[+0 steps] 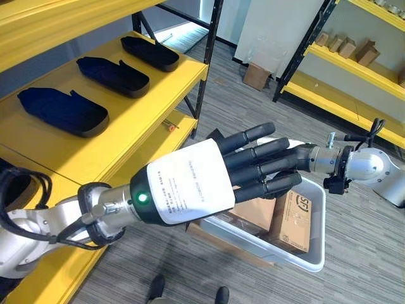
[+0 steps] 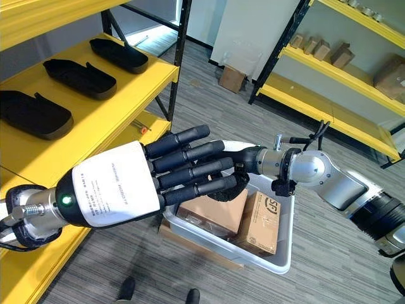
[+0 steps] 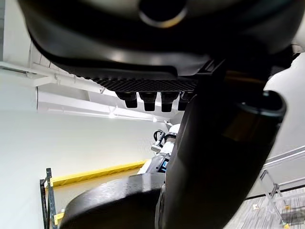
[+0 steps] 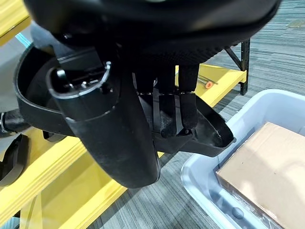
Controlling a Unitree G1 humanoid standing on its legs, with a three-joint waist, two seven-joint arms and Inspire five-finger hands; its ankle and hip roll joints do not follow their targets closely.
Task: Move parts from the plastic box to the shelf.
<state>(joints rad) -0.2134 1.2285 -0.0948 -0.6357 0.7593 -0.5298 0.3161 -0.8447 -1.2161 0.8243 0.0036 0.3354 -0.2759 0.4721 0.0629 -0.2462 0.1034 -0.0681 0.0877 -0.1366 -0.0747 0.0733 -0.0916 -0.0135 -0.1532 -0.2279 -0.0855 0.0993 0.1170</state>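
The right hand (image 4: 143, 90) has its fingers and thumb curled round a black moulded plastic tray-shaped part (image 4: 200, 131), holding it in the air above the pale grey plastic box (image 2: 281, 247), which sits on a cardboard carton, with brown cardboard cartons (image 2: 212, 212) inside. The left hand (image 1: 209, 177), with its white back cover, stretches across in front with fingers straight and relaxed; its fingers lie over or against the part, but whether they bear on it cannot be told. At least four similar black parts (image 1: 63, 111) already lie in a row on the yellow metal shelf (image 1: 145, 120) to the robot's left, well apart from the box. Judging by this, the step in hand is the carry: the part is lifted out and not yet set down. The next move likely calls for bringing it leftward over the shelf board, keeping it level, finding the free stretch nearest the robot beside the row, and lowering it flat before the fingers let go; the shelf's front lip and black upright post (image 1: 209, 69) are things to clear on the way
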